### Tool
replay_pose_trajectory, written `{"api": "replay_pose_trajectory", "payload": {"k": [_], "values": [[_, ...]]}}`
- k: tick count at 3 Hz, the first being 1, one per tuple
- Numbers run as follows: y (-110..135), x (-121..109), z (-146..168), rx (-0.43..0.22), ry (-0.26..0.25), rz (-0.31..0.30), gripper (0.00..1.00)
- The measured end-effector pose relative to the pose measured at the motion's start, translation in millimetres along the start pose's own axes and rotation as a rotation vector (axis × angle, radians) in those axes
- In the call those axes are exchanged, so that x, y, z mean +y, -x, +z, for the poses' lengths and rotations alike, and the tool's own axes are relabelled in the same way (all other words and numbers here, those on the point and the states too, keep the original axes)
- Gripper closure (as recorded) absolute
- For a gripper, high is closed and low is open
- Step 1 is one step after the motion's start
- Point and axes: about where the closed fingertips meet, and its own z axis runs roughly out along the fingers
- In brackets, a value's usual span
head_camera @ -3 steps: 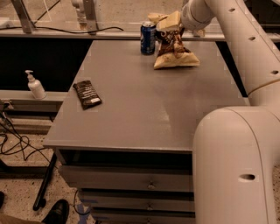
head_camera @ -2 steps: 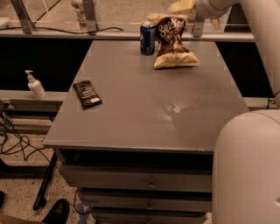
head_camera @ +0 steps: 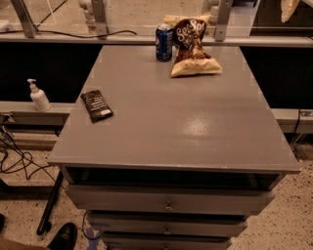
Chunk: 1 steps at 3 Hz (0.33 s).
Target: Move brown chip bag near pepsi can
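The brown chip bag (head_camera: 193, 48), crinkled pale-yellow and dark-brown with white script, lies at the far edge of the grey table (head_camera: 171, 132). Its top leans up against the back rail. The pepsi can (head_camera: 164, 43), blue with a silver top, stands upright just left of the bag, almost touching it. The gripper is mostly out of view; only a pale finger of it shows at the top right corner, away from the bag.
A small flat dark-brown packet (head_camera: 97, 105) lies near the table's left edge. A white pump bottle (head_camera: 38, 96) stands on a ledge to the left. Drawers (head_camera: 168, 205) sit below the tabletop. Cables and a shoe (head_camera: 63, 237) are on the floor at left.
The arm has pulled up and away to the right, mostly out of the picture. The chip bag stays on the table next to the can.
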Motion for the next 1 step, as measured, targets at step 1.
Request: {"api": "replay_pose_trajectory", "payload": {"k": [1], "values": [[1.6, 1.1, -7.6, 0.003, 0.005, 0.070, 0.00]]}}
